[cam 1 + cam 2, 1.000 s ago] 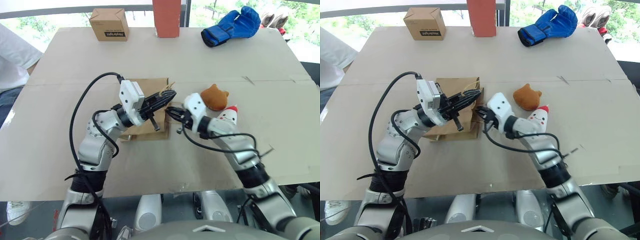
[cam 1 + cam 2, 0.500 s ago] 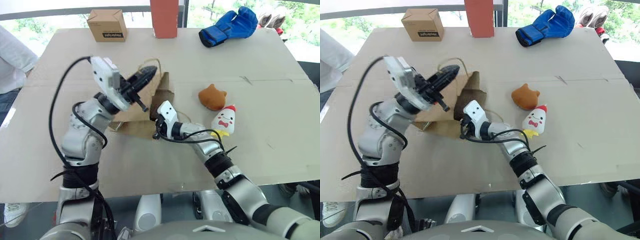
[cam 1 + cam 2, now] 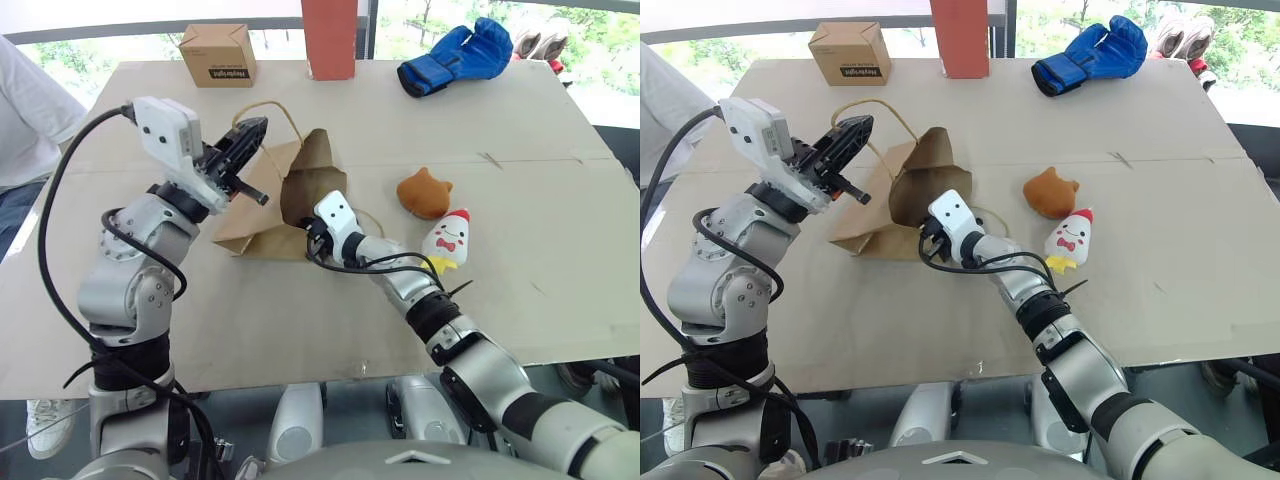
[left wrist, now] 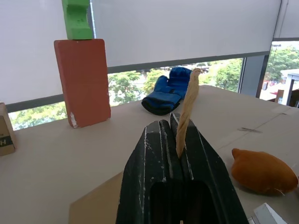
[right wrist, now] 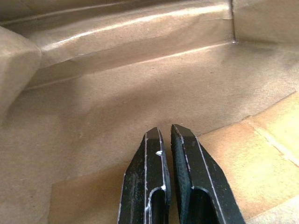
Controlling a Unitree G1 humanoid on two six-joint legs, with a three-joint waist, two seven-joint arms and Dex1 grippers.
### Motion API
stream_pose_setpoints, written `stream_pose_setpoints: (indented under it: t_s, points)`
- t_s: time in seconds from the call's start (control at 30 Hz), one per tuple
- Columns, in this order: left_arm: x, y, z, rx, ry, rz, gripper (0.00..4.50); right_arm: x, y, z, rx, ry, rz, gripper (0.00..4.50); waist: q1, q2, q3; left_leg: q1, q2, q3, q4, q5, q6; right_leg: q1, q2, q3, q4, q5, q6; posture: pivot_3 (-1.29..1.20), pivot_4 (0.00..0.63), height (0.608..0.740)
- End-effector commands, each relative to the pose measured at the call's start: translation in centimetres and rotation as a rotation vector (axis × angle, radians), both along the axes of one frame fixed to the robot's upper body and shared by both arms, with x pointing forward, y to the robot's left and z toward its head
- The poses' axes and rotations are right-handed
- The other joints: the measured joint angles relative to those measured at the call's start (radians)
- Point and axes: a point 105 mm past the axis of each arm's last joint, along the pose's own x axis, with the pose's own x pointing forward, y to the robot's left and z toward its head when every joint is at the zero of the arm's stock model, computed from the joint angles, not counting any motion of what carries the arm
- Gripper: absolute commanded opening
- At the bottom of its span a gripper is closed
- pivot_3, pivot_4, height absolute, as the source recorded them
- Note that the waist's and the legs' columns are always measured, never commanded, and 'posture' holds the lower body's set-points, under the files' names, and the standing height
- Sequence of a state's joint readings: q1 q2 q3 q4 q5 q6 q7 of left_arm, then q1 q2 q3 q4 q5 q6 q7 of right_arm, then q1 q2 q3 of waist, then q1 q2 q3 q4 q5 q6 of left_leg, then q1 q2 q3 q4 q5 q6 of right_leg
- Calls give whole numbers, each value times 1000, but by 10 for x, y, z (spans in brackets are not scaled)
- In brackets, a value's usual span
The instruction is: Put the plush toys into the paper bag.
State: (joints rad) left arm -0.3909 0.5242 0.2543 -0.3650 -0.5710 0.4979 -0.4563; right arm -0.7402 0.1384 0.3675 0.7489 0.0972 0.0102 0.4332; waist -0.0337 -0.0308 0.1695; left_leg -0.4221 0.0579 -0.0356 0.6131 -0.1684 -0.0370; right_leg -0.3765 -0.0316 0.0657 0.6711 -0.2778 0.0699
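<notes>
Brown kraft paper bag (image 3: 262, 200): left gripper (image 4: 180, 140) pinches its twisted handle (image 4: 187, 112); right gripper (image 5: 166, 140), nearly closed, reaches empty inside.

left end effector (image 3: 250, 135) raised, pinched closed

I see plain brown kraft paper bag (image 3: 270, 195); orange-brown plush (image 3: 425, 194); white chicken plush (image 3: 447, 240), red top, yellow feet; blue boxing glove (image 3: 460, 55) far right; brown box (image 3: 217, 52), black print; red-orange block (image 4: 83, 81), green piece (image 4: 77, 18) on top.
</notes>
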Motion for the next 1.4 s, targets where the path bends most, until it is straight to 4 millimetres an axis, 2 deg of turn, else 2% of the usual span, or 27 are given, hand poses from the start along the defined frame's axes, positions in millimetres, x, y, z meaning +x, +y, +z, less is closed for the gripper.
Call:
stream_pose_setpoints:
  t_s: [0.03, 0.1, 0.27, 0.33, 0.43, 0.57, 0.67, 0.77, 0.8, 0.83, 0.9, 0.97, 1.1, 1.13, 1.23, 1.27, 1.4]
  points:
    - [-8, -6, 17, -5, -65, -31, 0, -15, 37, 30, 96, -16, 96, 1361, -2, 0, 0, 0, 0, 0, 0, 0, 0, 0, 0, 0, 0, 0, 0, 0, 150, 740]
    - [-10, -8, 13, -4, -58, -54, 0, -12, 24, 43, 107, -53, 97, 2123, -4, 1, 1, 0, 0, 0, 0, 0, 0, -1, 0, 0, 1, 0, 0, 0, 150, 740]
    - [-13, -13, 5, 15, -56, -98, 0, -19, -19, 78, 90, -155, 103, 4476, -2, 1, 1, -9, 0, -3, 0, 0, 0, -7, 1, 0, 1, 0, 0, 0, 150, 740]
    - [-13, -15, 2, 23, -58, -111, 0, -21, -30, 85, 73, -168, 77, 4476, 0, 1, 1, -11, -1, -2, -1, 0, 0, -9, 0, 0, 0, 0, 0, 0, 150, 740]
    - [-13, -18, -1, 6, -48, -138, 0, -42, -56, 107, 61, -122, 120, 4476, -1, 2, 2, -11, -1, -2, -2, 0, 0, -9, 0, 0, -1, 0, 0, 0, 150, 740]
    - [-11, -22, -3, 6, -44, -193, 0, -52, -114, 127, -89, -153, 6, 4476, 1, 3, 3, -11, -1, -2, -2, 0, 0, -9, 0, 0, -1, 0, 0, 0, 150, 740]
    - [-9, -23, -3, 13, -44, -210, 0, -50, -146, 125, -218, -185, -83, 4476, 1, 3, 3, -10, -1, -1, -2, 0, 0, -9, 0, 0, -4, 0, 0, 0, 150, 740]
    - [-8, -27, -2, 23, -51, -234, 0, -49, -200, 108, -325, -56, -197, 4476, 3, 3, 3, -11, -1, -1, -2, 0, 0, -7, 0, 1, -8, 0, 0, 0, 150, 740]
    - [-8, -28, -2, 22, -53, -237, 0, -50, -211, 103, -350, -26, -216, 4476, 4, 2, 3, -11, -1, 0, -2, -1, 1, -7, 0, 1, -9, 0, 0, 0, 150, 740]
    - [-8, -28, -2, 21, -53, -238, 0, -51, -216, 98, -370, 2, -222, 4476, 5, 2, 3, -12, -1, 0, -2, -1, 1, -7, -1, 1, -9, 0, 0, 0, 150, 740]
    - [-8, -29, -2, 21, -54, -241, 0, -54, -226, 76, -460, 69, -201, 4476, -1, 2, 3, -12, -1, 2, -2, -2, 3, -7, -1, 3, -10, 0, 0, 0, 150, 740]
    - [-7, -31, -3, 22, -53, -247, 0, -52, -231, 55, -478, 159, -206, 4476, -6, 2, 2, -10, -1, 1, -2, -2, 3, -7, 0, 3, -10, 0, 0, 0, 150, 740]
    - [-8, -37, -5, 20, -49, -270, 0, -38, -237, 34, -486, 190, -253, 4476, -7, 2, 3, -10, -1, 1, -2, -2, 3, -7, 0, 3, -9, 0, 0, 0, 150, 740]
    - [-9, -38, -5, 19, -49, -274, 0, -37, -237, 32, -485, 195, -253, 3982, -6, 2, 3, -11, -1, 1, -2, -2, 3, -7, 0, 3, -9, 0, 0, 0, 150, 740]
    - [-13, -41, -5, 6, -45, -293, 0, -37, -237, 29, -514, 162, -233, 2974, -2, 2, 3, -11, -1, 1, -1, -2, 3, -7, 0, 3, -9, 0, 0, 0, 150, 740]
    - [-15, -42, -6, -2, -36, -315, 0, -36, -235, 34, -508, 125, -233, 2390, -1, 2, 3, -11, -1, 1, -1, -2, 3, -6, 0, 3, -9, 0, 0, 0, 150, 740]
    - [-19, -46, -4, -43, -19, -366, 0, -41, -232, 50, -454, 60, -202, 528, -1, 2, 3, -11, -1, 1, -1, -2, 3, -6, 0, 3, -9, 0, 1, 0, 150, 740]
